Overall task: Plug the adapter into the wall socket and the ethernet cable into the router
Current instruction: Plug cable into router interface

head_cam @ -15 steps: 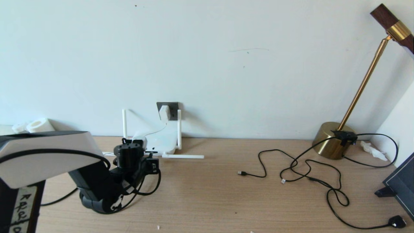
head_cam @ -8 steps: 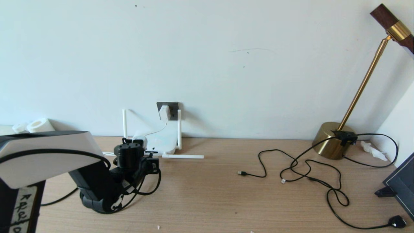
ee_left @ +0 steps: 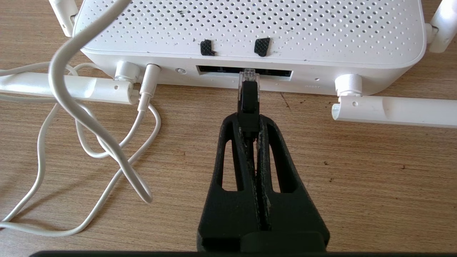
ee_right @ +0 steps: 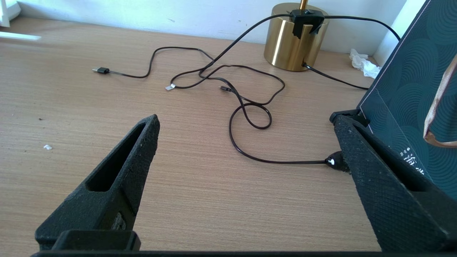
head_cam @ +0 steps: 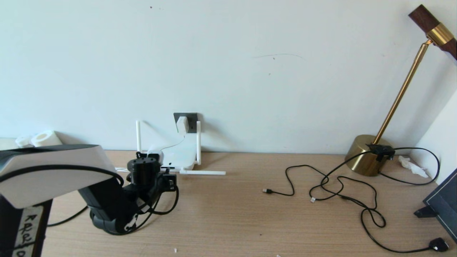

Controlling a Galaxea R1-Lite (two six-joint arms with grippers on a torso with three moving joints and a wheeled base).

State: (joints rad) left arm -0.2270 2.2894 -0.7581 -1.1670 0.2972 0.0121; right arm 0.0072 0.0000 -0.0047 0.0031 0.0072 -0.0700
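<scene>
One plug is home — from my head, the adapter (head_cam: 181, 124) sits in the wall socket (head_cam: 189, 117). At my left wrist, my left gripper (ee_left: 249, 125) pinches the ethernet cable (ee_left: 247, 96), its tip at the router (ee_left: 250, 32) port — a crooked push could jam it. My right gripper (ee_right: 246, 142) hangs spread wide, empty.

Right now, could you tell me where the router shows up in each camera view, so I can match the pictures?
Head view: the router lies on the desk against the wall, below the wall socket, just beyond the left gripper.
Left wrist view: it fills the top of the picture, ports facing the camera.
Right wrist view: only a corner of it and parts of two antennas show, at the top left edge.
Shared landmark: the antenna lying flat on the desk.
</scene>
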